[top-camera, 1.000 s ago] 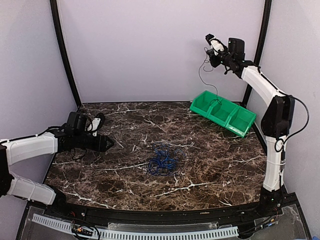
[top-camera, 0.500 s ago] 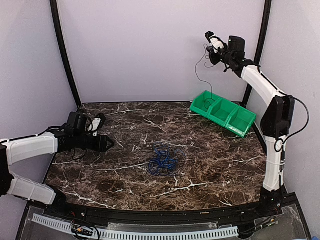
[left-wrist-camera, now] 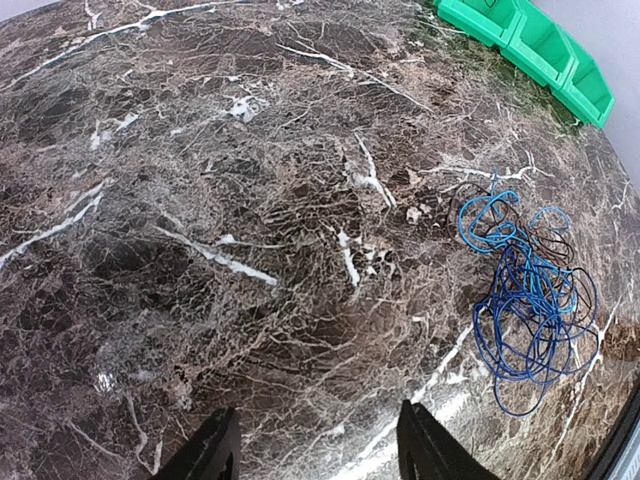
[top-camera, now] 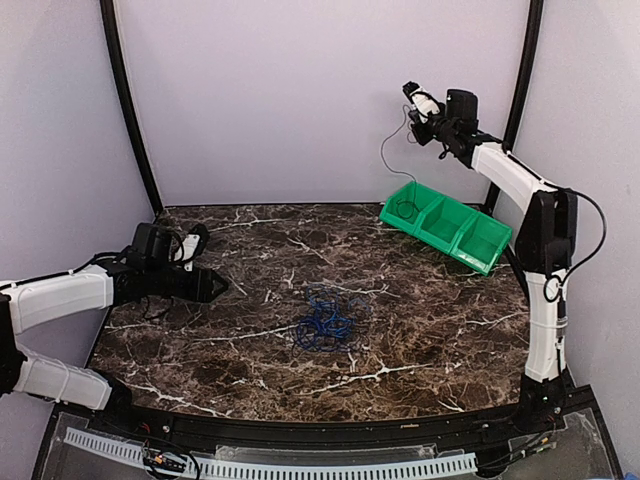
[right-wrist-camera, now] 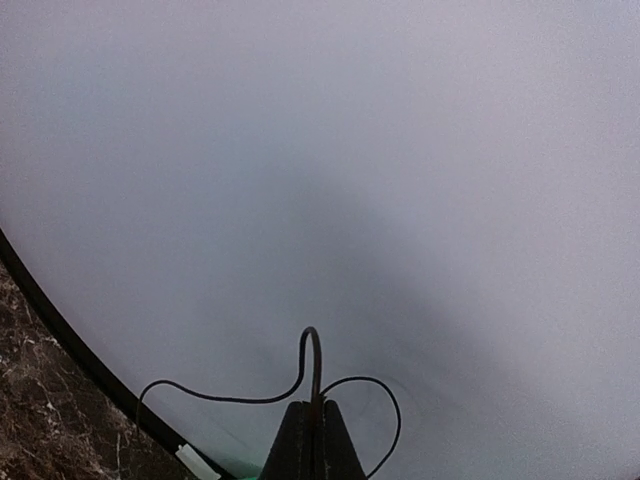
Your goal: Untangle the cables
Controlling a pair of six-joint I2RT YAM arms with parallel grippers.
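- Step in hand: one separated black cable point(top-camera: 384, 155) is being deposited in the green bin point(top-camera: 482, 262).
- The right gripper point(top-camera: 411, 92) is high above the bin, jaws pressed together on the cable's upper end. The cable hangs down, and its lower end appears to coil in the bin's left-end compartment.
- The cable clump point(top-camera: 328, 321), blue and black wires, lies on the table point(top-camera: 200, 350), well apart from the bin, to its left and nearer the arm bases.
- The left gripper point(top-camera: 218, 287) is low over the table, jaws apart and empty, farther from the bin than the clump.
- Next move, as judged: lower the right gripper toward the bin before parting the jaws. Released from height, the wire may drape over the rim.
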